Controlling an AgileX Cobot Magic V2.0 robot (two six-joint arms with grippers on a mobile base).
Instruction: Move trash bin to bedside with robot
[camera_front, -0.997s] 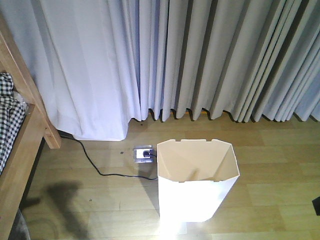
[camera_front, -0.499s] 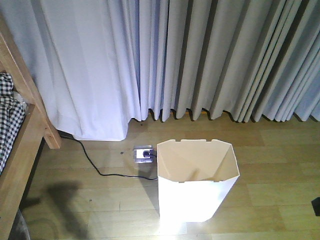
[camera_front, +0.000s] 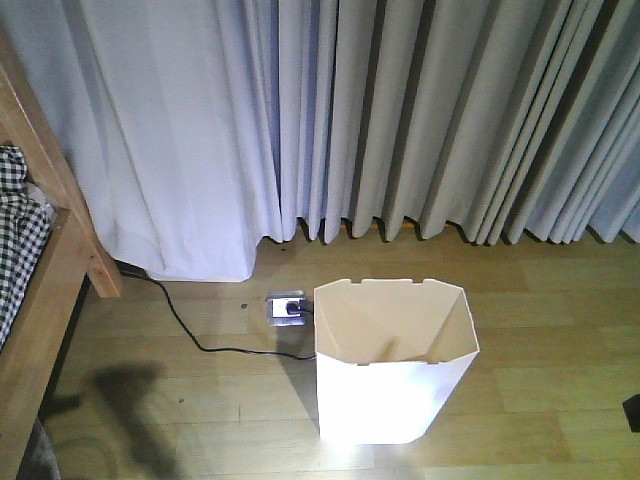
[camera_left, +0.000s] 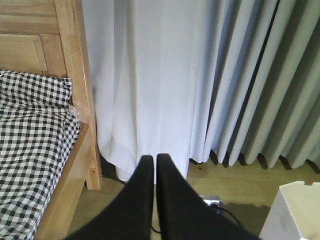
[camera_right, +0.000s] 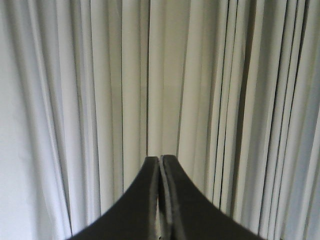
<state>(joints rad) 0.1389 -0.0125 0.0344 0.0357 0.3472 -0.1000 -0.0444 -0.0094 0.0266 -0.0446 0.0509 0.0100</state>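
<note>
The white trash bin (camera_front: 392, 400) stands upright on the wooden floor, its cream inside showing; one corner of its rim (camera_left: 296, 206) appears low right in the left wrist view. The bed, with its light wooden frame (camera_front: 62, 262) and checked bedding (camera_front: 14, 235), lies at the far left, a stretch of floor away from the bin. My left gripper (camera_left: 154, 159) is shut with nothing in it and hangs above the floor between the bed frame (camera_left: 76, 95) and the bin. My right gripper (camera_right: 160, 158) is shut and empty, facing only curtain. Neither gripper shows in the front view.
Pale curtains (camera_front: 400, 110) hang to the floor along the whole back. A black power cord (camera_front: 188, 328) runs from under the curtain to a floor socket (camera_front: 287, 306) just left of the bin. A dark object (camera_front: 632, 412) sits at the right edge.
</note>
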